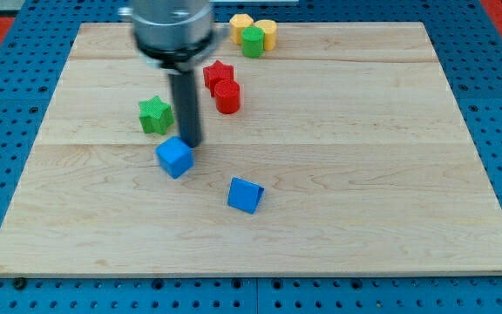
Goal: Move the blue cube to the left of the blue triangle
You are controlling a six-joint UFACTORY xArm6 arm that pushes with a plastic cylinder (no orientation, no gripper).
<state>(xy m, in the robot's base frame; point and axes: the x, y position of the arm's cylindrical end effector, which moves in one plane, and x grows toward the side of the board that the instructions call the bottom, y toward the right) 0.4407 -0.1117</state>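
— Where is your tip sitting right now?

— My tip [191, 144] is resting on the wooden board [338, 227], right at the blue cube [174, 158]. Taking the cube as the clock's centre, my tip is lying at about one o'clock, touching its upper right corner or so close that I cannot see a gap. I am carrying no pincer at all (just the straight dark rod), so nothing is opening, closing or gripping.

— And where is the blue cube lying relative to the blue triangle?

— The blue triangle [245, 194] is sitting at about four o'clock from the cube, near it but clearly apart, with bare wood showing between them. So the cube is already lying toward the view's left of the triangle, and somewhat higher in the view.

— What else is sharing the board?

— A green star [155, 115] is sitting at about eleven o'clock from the cube, just beside my rod. A red star [219, 75] and a red cylinder [227, 98] are touching each other at roughly one o'clock. Farther up, near the board's top edge, a green cylinder [252, 41] is standing in front of two yellow blocks [241, 26] (their shapes I cannot make out for sure), all three crowding together.
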